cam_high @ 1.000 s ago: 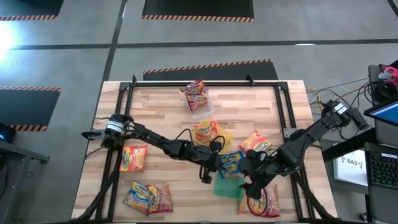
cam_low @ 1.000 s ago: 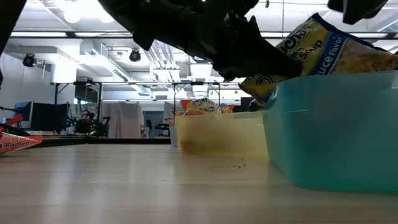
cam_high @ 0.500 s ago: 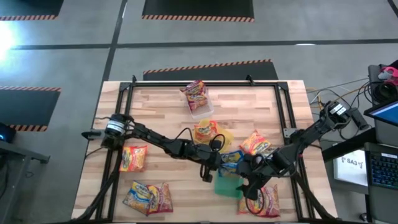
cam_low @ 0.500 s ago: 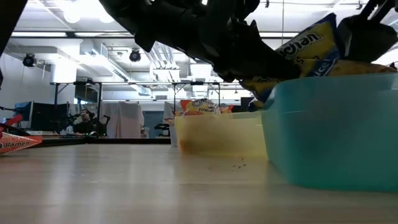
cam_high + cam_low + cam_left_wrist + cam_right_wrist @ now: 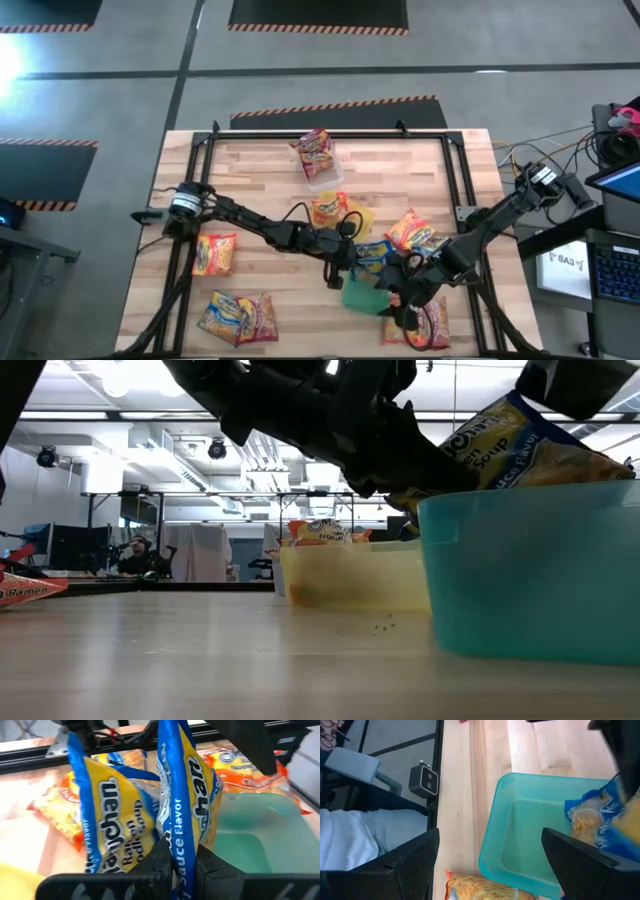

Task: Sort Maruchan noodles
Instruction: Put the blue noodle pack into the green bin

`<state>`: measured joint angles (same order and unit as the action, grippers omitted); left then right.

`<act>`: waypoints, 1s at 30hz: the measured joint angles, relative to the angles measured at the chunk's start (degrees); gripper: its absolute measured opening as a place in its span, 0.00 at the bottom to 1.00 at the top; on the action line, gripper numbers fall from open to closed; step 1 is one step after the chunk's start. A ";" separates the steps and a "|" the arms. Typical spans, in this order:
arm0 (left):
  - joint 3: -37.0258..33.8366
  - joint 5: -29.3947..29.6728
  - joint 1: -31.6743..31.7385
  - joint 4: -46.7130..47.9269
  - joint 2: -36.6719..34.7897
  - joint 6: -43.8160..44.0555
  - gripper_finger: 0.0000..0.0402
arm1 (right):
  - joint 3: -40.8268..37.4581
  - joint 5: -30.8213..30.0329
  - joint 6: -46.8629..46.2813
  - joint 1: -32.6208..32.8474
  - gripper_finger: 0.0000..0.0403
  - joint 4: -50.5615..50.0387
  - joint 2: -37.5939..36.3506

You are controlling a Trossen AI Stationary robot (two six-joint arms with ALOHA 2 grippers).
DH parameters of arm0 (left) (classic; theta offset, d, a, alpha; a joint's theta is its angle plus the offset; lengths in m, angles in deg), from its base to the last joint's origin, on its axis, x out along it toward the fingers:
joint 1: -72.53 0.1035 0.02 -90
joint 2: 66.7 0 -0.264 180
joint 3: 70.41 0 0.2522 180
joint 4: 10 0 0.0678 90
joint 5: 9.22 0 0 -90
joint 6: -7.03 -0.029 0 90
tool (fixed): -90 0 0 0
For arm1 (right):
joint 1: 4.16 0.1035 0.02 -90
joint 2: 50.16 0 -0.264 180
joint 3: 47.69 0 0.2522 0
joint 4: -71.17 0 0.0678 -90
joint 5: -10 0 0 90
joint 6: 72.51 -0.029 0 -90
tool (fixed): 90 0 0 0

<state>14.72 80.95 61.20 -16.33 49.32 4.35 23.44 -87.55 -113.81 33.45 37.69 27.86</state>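
High view: your left end effector [image 5: 345, 273] pinches a blue noodle packet [image 5: 372, 259] just over the green tray [image 5: 362, 296]; your right end effector [image 5: 398, 308] hangs beside that tray.
Low view: the packet tilts above the tray rim.
Left wrist view: fingers [image 5: 161, 865] squeeze the packet edge.
Right wrist view: fingers [image 5: 410, 857] spread wide, holding nothing, tray between them on the worktop [image 5: 465, 795].
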 joint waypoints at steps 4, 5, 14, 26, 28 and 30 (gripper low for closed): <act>0.02 5.35 0.00 -0.23 -0.01 0.24 0.02 | -2.49 0.11 0.03 -0.11 0.85 4.60 0.86; 0.02 5.86 0.13 -0.23 -0.01 0.24 0.02 | -3.04 0.30 0.02 -0.11 0.85 5.29 1.03; 0.20 4.88 0.16 -0.84 -0.01 2.48 0.02 | -4.05 0.25 1.39 -0.13 0.85 6.51 6.24; 0.20 -1.01 0.00 1.69 -0.88 11.11 0.07 | -3.97 -4.59 1.47 -0.13 0.85 0.36 8.02; 0.20 -1.21 -0.06 2.83 -1.45 11.37 0.11 | -3.99 -4.98 1.47 -0.13 0.85 0.11 8.02; 0.20 -1.17 -0.11 3.37 -2.10 11.17 0.14 | -3.99 -5.78 1.47 -0.13 0.85 0.12 8.02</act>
<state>14.92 79.78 61.09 -12.96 47.22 15.52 19.46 -93.33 -112.34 33.31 37.81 35.88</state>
